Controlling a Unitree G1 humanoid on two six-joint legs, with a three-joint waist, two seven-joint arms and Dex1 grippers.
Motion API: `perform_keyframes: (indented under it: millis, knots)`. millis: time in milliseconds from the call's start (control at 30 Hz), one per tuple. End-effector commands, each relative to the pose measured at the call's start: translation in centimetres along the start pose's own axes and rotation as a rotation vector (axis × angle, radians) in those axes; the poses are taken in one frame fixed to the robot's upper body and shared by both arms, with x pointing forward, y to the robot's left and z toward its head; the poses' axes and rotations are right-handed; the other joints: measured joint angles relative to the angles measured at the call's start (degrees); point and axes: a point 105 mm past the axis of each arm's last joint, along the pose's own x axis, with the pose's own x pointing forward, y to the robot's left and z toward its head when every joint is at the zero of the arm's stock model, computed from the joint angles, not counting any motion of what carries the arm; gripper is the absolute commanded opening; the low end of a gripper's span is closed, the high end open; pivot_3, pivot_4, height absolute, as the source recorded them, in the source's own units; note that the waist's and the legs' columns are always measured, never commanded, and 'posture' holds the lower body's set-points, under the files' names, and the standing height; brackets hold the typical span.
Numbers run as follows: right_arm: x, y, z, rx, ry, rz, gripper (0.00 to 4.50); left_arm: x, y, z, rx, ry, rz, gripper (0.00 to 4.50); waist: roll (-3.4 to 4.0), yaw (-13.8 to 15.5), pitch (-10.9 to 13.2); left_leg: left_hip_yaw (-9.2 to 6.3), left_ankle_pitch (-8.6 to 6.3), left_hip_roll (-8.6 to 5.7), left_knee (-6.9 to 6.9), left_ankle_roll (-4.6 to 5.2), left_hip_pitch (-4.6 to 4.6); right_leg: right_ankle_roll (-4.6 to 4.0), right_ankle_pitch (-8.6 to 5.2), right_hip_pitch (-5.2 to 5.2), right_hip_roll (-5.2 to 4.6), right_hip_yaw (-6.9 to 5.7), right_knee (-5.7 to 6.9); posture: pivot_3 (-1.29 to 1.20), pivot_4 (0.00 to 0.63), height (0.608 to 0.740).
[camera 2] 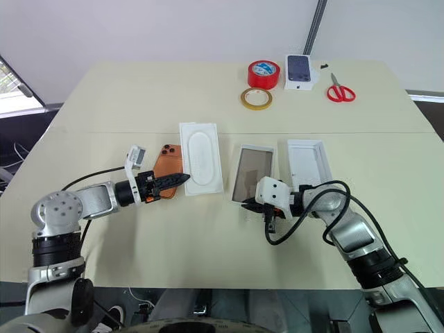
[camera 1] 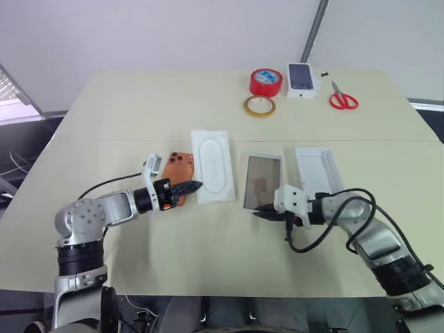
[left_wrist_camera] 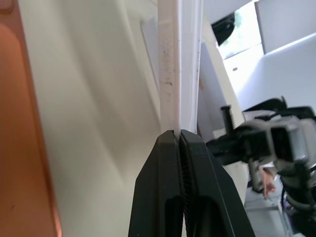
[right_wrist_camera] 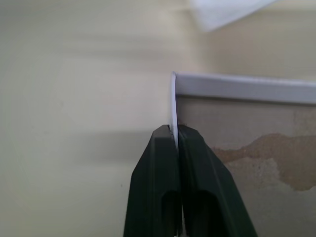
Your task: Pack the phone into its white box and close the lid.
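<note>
Here the phone [camera 2: 167, 167] lies on the table [camera 2: 104, 104], copper back up, lenses at its far corner, its long axis running away from the robot. The left claw [camera 2: 182, 180] is closed, fingers pressed together; its tips are past the phone, pinching the white card by its left edge (the wrist view shows the tips meeting at a thin white edge, the card's). Just right of the phone, held up off the table by that claw, is the flat white card [camera 2: 201, 158] with its embossed oval, parallel to it. Next right is the box [camera 2: 254, 173], glossy brownish floor up, also lengthwise. The right claw [camera 1: 261, 214] is clamped on the thin rim at the box's near left corner, which the right wrist view shows plainly. The lid [camera 2: 308, 162] lies just beyond the box to the right, open side up.

So the phone lies left of the box with the card between; the left arm is nearer it, and the move needed is probably rightward.
</note>
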Motion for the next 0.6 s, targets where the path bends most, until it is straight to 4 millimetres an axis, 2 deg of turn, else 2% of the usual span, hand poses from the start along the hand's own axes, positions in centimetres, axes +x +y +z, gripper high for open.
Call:
perform_keyframes:
  millis: [33, 167, 300, 400, 500, 600]
  knots:
    - [1.1, -0.1, 1.7, -0.073, -0.06, 0.019, 0.03, 0.1, -1.7, 1.4, 0.001, -0.038, -0.077, 0.0, -0.01, -0.2, 0.0, 0.0, 0.01, 0.0, 0.0, -0.01, 0.0, 0.0, 0.0, 0.0, 0.01, 0.0, 0.01, 0.0, 0.15, 0.74]
    - [2.3, -0.5, 3.5, -0.117, -0.123, 0.011, 0.03, 0.8, -2.3, 1.0, -0.015, -0.012, -0.1, 0.0, -0.01, -0.5, 0.0, 0.0, 0.16, 0.0, 0.01, -0.27, 0.0, 0.01, 0.0, -0.04, 0.04, 0.0, 0.08, 0.0, 0.15, 0.74]
    - [2.6, -0.2, 4.1, -0.12, -0.151, 0.037, 0.03, 1.4, -2.3, 0.5, -0.023, 0.004, -0.102, 0.0, -0.05, -0.2, 0.0, 0.0, 0.22, -0.01, 0.02, -0.37, 0.0, 0.01, 0.01, -0.03, 0.04, 0.0, 0.08, 0.0, 0.15, 0.74]
    - [2.3, 0.2, 4.3, -0.084, -0.165, 0.067, 0.94, 1.8, -2.3, -0.1, -0.022, 0.022, -0.098, 0.0, -0.06, -0.1, 0.0, -0.01, 0.22, -0.02, 0.03, -0.37, 0.0, 0.01, 0.01, -0.02, 0.04, 0.0, 0.07, 0.0, 0.15, 0.74]
    - [1.7, 0.5, 3.9, -0.085, -0.145, 0.066, 2.42, 1.9, -2.3, -0.4, -0.029, 0.029, -0.101, 0.0, -0.06, 0.0, 0.0, -0.01, 0.21, -0.02, 0.03, -0.37, 0.0, 0.01, 0.01, -0.01, 0.04, 0.0, 0.07, 0.0, 0.15, 0.74]
    - [0.3, 0.2, 3.7, -0.057, -0.128, 0.042, 3.9, 2.1, -2.1, -0.6, -0.023, 0.041, -0.094, 0.0, -0.07, 0.0, 0.0, -0.01, 0.21, -0.02, 0.02, -0.37, 0.0, 0.01, 0.01, -0.02, 0.03, 0.0, 0.07, 0.0, 0.15, 0.74]
